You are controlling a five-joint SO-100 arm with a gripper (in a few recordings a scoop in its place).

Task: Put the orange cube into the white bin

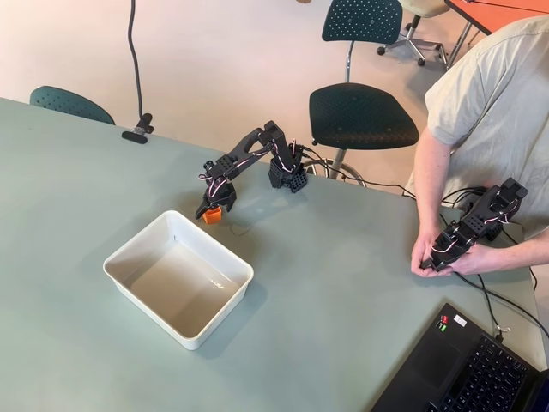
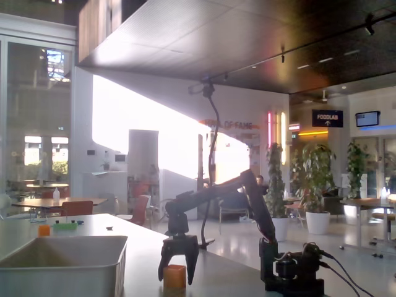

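Pale green table [image 1: 343, 283], bright hall behind. My gripper [image 2: 176, 273] straddles the orange cube [image 2: 174, 276], jaws apart, cube resting on the table just beside the white bin [image 1: 129, 257]. Risk: off-centre closing nudges the cube aside; a weak pinch drops it short of the rim.
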